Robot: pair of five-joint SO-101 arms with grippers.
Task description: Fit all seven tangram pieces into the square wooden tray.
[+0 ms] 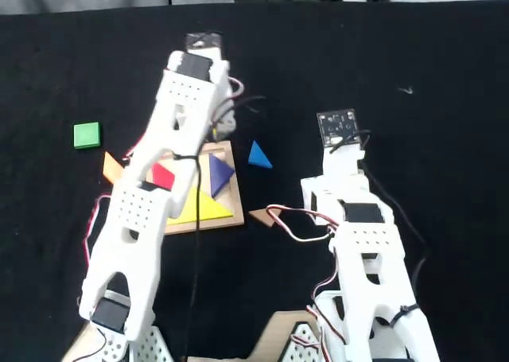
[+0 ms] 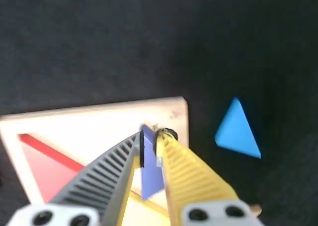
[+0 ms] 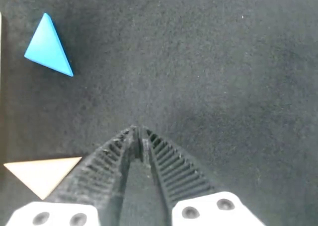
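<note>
The square wooden tray lies under the left arm, with a yellow triangle and a red piece in it. My left gripper is shut on a purple piece, held just over the tray's far right corner, beside the red piece. A blue triangle lies on the cloth right of the tray. A tan triangle sits by the tray's near right corner. My right gripper is shut and holds nothing, above bare cloth to the right of the blue triangle and the tan triangle.
A green square lies at the far left, and an orange piece pokes out by the tray's left side. Black cloth covers the table, with open room to the right of the right arm.
</note>
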